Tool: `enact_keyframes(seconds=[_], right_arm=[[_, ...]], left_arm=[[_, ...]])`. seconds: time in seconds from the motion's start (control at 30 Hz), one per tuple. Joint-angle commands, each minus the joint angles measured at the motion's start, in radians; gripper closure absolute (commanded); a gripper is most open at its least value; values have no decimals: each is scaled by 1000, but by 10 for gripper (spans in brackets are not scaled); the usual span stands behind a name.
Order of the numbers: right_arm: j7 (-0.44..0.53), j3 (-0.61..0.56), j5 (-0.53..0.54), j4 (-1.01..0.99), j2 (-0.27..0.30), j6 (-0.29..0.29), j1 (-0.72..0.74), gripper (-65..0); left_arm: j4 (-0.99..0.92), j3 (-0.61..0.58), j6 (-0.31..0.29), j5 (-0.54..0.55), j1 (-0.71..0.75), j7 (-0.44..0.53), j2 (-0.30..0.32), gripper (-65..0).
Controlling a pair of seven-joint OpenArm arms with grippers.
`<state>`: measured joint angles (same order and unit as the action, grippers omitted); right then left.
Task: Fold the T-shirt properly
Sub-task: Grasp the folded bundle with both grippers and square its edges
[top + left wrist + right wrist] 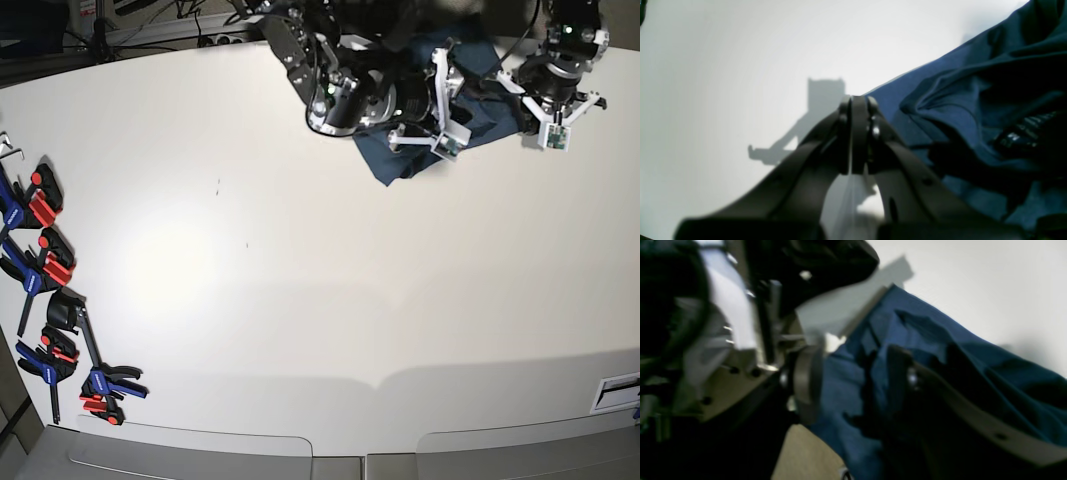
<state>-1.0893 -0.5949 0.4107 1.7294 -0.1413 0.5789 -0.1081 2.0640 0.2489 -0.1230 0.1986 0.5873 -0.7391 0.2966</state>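
The dark navy T-shirt (398,156) lies crumpled at the far edge of the white table (300,280), partly hidden under both arms. In the right wrist view my right gripper (851,376) is open, with bunched folds of the T-shirt (973,366) between its fingers (806,383); this view is blurred. In the left wrist view my left gripper (855,100) is shut and empty above bare table. The T-shirt (957,100) lies just to its right, apart from the fingertips. No neck label shows.
Several blue and red clamps (40,260) lie along the table's left edge. Cables and equipment (150,25) run behind the far edge. A white label (615,390) sits at the front right corner.
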Motion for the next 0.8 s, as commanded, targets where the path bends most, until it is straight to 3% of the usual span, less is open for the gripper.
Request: enact_keyframes(seconds=[0.0,0.33,0.47,0.6,0.77], right_arm=[[19,-7,17,28,-16,15,8,-325],[4,-6,-61,182,-16,11,8,-327],[5,-6,-193,217,-12,-50,8,-327],[4,-6,-309,238,34,-121,7,-327],[-7,21,-355,242,75,-162,-26,-327]], left_arm=[[17,3,10,5,-3,29,6,0],[17,3,10,5,-3,29,6,0],[17,3,10,4,-3,29,6,0],[17,3,10,4,-3,29,6,0],[17,3,10,4,-3,29,6,0]])
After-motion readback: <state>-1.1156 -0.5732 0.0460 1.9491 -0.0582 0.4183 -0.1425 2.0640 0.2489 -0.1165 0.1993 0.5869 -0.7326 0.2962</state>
